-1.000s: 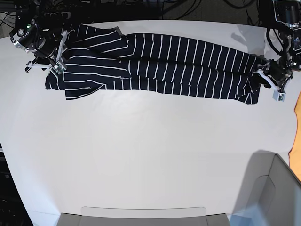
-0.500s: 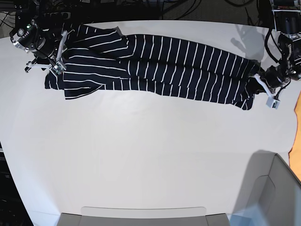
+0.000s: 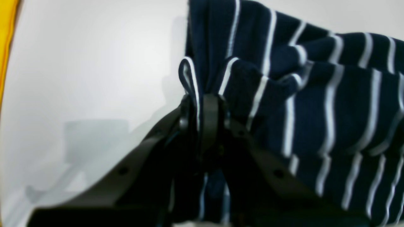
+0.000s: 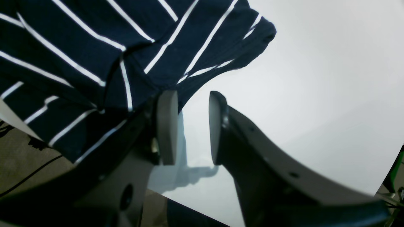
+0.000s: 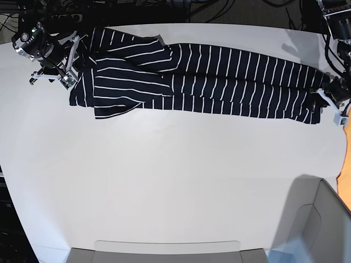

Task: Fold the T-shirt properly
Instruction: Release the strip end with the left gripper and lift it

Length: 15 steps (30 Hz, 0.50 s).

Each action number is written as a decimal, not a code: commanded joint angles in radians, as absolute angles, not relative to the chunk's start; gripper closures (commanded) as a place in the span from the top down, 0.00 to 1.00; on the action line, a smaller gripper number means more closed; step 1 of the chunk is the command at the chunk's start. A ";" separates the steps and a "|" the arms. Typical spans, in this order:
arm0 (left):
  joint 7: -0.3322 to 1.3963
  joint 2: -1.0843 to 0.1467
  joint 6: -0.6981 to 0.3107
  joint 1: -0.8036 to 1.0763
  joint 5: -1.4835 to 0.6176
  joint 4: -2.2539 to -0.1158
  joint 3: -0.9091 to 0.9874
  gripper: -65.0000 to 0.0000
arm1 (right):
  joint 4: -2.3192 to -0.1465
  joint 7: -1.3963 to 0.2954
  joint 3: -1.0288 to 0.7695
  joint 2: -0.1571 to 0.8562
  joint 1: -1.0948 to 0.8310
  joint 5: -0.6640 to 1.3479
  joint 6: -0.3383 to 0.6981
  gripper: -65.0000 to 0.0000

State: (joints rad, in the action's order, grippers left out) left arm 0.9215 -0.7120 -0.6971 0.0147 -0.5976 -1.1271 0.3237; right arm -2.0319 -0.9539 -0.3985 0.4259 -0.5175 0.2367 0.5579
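The dark navy T-shirt (image 5: 219,79) with thin white stripes lies stretched in a long band across the far side of the white table (image 5: 175,175). My left gripper (image 5: 328,100) is at the shirt's right end, shut on a bunched fold of fabric (image 3: 202,104). At the shirt's left end my right gripper (image 5: 71,59) stands open. In the right wrist view its fingers (image 4: 167,126) have only bare table between them, and the T-shirt (image 4: 94,47) lies just beside and behind the left finger.
An orange cloth (image 5: 347,118) shows at the table's right edge, seen as a yellow strip (image 3: 6,31) in the left wrist view. A grey box (image 5: 323,230) stands at the near right corner. A grey tray (image 5: 164,252) sits along the near edge. Cables hang beyond the far edge.
My left gripper closed on the shirt's right end and pulled it rightward. The whole shirt slid right and drew out longer. The right arm stayed where it was.
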 commanded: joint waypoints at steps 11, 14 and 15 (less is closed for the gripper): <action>1.218 -0.608 -0.698 0.102 -0.616 -1.610 0.503 0.00 | -2.051 -0.941 -0.407 0.438 -0.513 0.242 0.559 0.27; 1.247 -0.556 -0.698 0.148 -0.616 -1.735 0.498 0.00 | -2.051 -0.941 -0.407 0.424 -0.509 0.242 0.559 0.27; 1.250 -0.527 -0.698 0.171 -0.616 -1.768 0.498 0.00 | -2.051 -0.941 -0.407 0.423 -0.503 0.242 0.559 0.27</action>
